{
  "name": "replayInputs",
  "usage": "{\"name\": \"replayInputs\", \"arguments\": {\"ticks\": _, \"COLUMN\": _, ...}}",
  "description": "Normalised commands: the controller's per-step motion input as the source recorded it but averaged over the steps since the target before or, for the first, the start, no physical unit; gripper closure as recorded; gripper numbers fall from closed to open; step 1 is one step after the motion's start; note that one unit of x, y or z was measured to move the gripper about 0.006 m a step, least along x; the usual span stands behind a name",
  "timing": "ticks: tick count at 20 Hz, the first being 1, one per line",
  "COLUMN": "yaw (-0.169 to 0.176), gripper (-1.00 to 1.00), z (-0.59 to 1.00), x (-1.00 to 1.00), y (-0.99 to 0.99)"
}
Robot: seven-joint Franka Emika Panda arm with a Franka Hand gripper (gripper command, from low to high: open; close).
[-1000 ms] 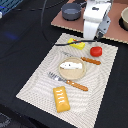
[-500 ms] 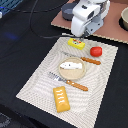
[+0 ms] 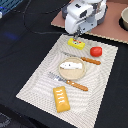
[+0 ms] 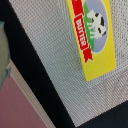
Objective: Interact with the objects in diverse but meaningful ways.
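Butter packet (image 3: 76, 43) lies flat at far edge of placemat (image 3: 35, 85), w/ gripper (image 3: 76, 35) behind it; open or shut, can't tell. Nothing lifted yet; tomato (image 3: 96, 51), fish (image 3: 70, 65), bread loaf (image 3: 61, 98) untouched.

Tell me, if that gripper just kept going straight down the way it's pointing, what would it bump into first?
Most likely the black table or the pink board's edge: the gripper hangs behind the butter packet, and the wrist view shows the packet lying on the placemat. Depth is hard to judge.
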Motion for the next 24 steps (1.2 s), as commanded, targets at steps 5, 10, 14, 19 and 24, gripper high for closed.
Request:
{"name": "replayInputs", "arguments": {"ticks": 5, "yaw": 0.119, "gripper": -1.00, "z": -0.12, "x": -0.09, "y": 0.00}}
{"name": "replayInputs", "arguments": {"ticks": 10, "yaw": 0.076, "gripper": -1.00, "z": -0.06, "x": -0.08, "y": -0.02}}
{"name": "replayInputs", "arguments": {"ticks": 14, "yaw": 0.000, "gripper": -1.00, "z": -0.02, "x": 0.00, "y": -0.17}}
{"name": "replayInputs", "arguments": {"ticks": 19, "yaw": 0.000, "gripper": -1.00, "z": -0.17, "x": 0.00, "y": -0.18}}
{"name": "replayInputs", "arguments": {"ticks": 24, "yaw": -0.007, "gripper": -1.00, "z": -0.25, "x": 0.00, "y": -0.13}}
